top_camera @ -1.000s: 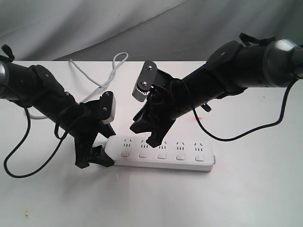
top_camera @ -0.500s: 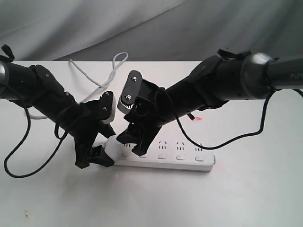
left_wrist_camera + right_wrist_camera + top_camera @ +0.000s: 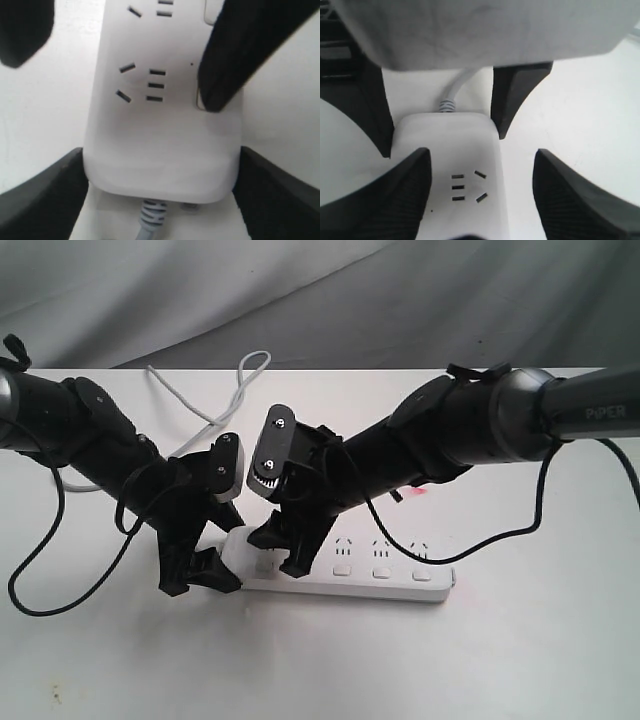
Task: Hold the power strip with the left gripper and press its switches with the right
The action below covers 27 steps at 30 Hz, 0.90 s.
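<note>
Power strip (image 3: 400, 587) lies flat on white worktop (image 3: 520, 660), mid-scene, its grey cord (image 3: 215, 415) trailing off to the far side.

Left gripper (image 3: 205, 575) is at the cord end. Its fingers (image 3: 40, 205) are closed against both long sides of the strip, clamping it.

Right gripper (image 3: 280, 550) is low over the same end, fingers spread wide and holding nothing. One finger (image 3: 235, 55) has its tip above the strip near the end switch nearest the cord. Three switches (image 3: 381, 572) further along are uncovered.
</note>
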Tool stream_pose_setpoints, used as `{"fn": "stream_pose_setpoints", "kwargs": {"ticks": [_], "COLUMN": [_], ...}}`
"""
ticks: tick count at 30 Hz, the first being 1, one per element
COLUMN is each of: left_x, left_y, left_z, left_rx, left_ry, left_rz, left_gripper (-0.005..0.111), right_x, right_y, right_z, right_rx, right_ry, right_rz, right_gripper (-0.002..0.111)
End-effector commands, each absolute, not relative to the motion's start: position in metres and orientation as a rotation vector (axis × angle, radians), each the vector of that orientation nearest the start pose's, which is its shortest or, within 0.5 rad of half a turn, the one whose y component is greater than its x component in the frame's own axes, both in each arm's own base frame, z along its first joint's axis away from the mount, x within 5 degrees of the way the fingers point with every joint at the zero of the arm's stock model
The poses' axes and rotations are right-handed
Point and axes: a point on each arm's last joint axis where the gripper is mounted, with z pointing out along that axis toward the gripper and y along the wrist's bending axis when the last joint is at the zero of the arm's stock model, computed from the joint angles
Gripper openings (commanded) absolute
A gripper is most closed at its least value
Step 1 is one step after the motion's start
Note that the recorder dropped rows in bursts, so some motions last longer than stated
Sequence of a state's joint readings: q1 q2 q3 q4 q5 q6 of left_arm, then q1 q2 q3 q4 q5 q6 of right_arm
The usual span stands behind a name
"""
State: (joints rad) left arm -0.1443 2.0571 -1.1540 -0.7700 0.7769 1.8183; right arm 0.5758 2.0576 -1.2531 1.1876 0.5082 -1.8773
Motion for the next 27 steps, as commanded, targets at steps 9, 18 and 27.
{"fn": "stream_pose_setpoints", "kwargs": {"ticks": [9,18,27], "left_x": [0.356,0.356,0.356], "left_y": [-0.1,-0.1,-0.1], "left_z": [0.112,0.112,0.112], "left_rx": [1.722,1.722,1.722], "left_ry": [2.081,2.081,2.081], "left_rz": [-0.524,-0.524,-0.524], "left_gripper": [0.064,0.064,0.064], "right_x": [0.324,0.326,0.325], "right_y": [0.269,0.268,0.268], "right_z": [0.126,0.122,0.117], "right_rx": [-1.692,-1.706,-1.718], "right_ry": [1.769,1.768,1.775], "right_rz": [0.503,0.463,0.478], "right_gripper": [0.055,0.055,0.055]}}
